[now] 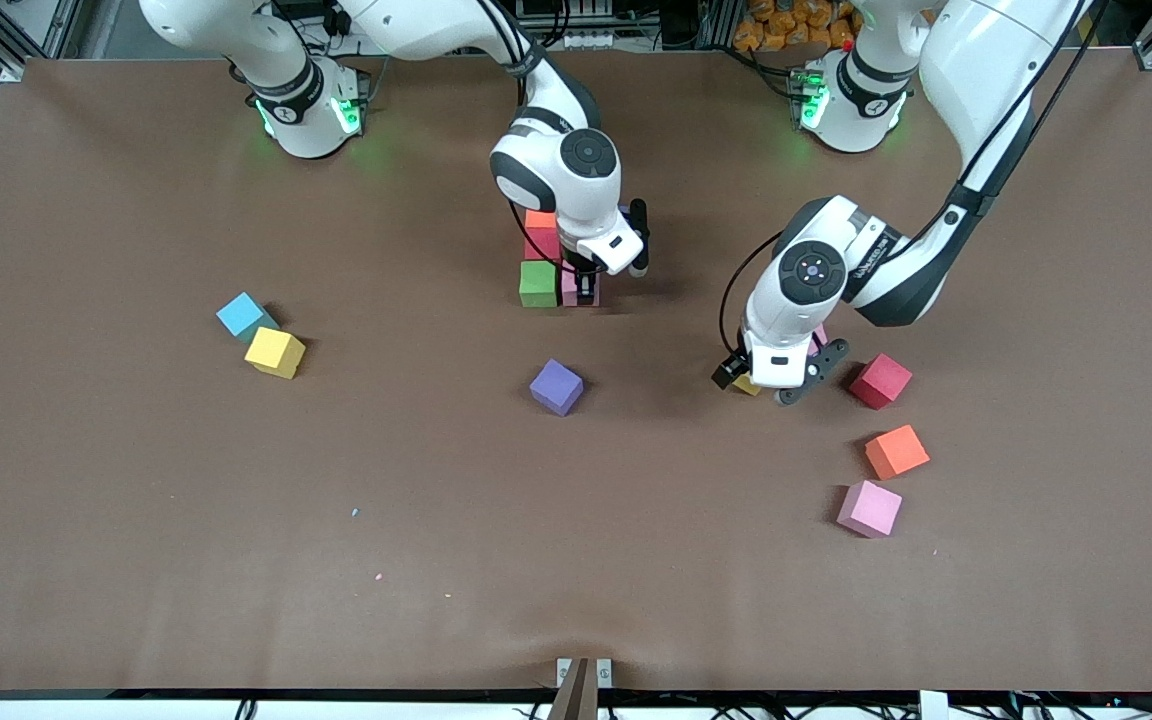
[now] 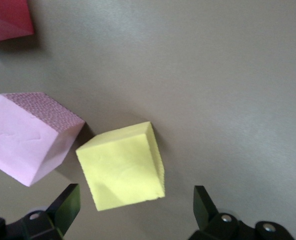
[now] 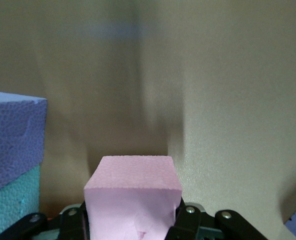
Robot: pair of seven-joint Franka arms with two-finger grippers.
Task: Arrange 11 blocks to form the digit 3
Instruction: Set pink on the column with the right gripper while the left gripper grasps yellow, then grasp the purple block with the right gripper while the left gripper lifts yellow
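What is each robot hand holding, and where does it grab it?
The right gripper pinches a pink block by two facing sides. The left gripper holds nothing; it is open over a yellow block.

Front camera sat high across table [image 1: 136, 520], faced robot bases at 12 o'clock, took in whole tabletop. Left wrist camera looked straight down, very near, on yellow cube [image 2: 122, 166] and pink cube [image 2: 30, 136]; front view showed same yellow cube [image 1: 747, 385] partly hidden. Right wrist camera sat low, close, with another pink cube [image 3: 133, 199] at bottom middle.
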